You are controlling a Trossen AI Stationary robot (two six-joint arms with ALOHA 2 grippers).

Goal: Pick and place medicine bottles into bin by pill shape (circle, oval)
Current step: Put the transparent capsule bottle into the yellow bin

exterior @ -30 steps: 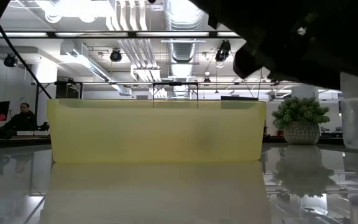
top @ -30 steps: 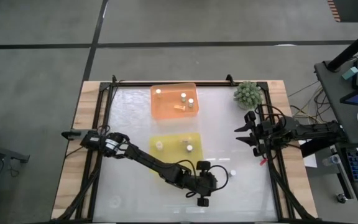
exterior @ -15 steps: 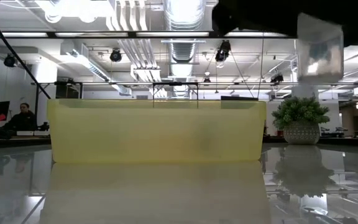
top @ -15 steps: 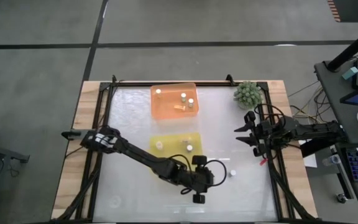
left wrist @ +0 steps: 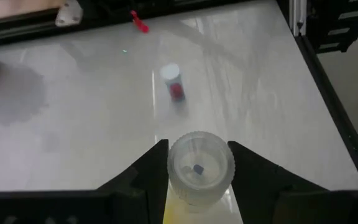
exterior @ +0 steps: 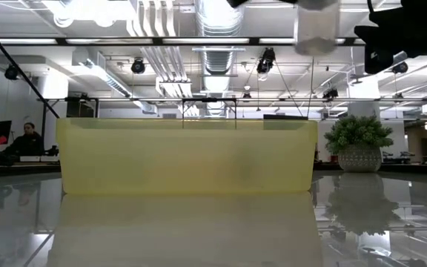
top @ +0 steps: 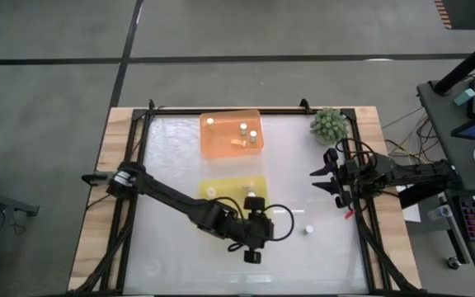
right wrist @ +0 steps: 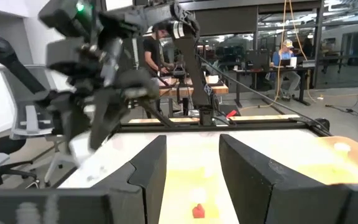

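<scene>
Looking down, the left gripper point(top: 254, 216) hangs at the yellow bin's point(top: 221, 183) near edge, the right gripper point(top: 324, 176) waiting at the surface's right. Its wrist view shows the fingers point(left wrist: 146, 175) clenched on a medicine bottle point(left wrist: 200, 167): carry it level over the bin, release low

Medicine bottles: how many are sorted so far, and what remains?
Three small white-capped medicine bottles lie in the orange translucent bin and two in the yellow translucent bin. The left gripper holds a clear bottle beside the yellow bin. One white-capped bottle remains on the table. The right gripper waits.
</scene>
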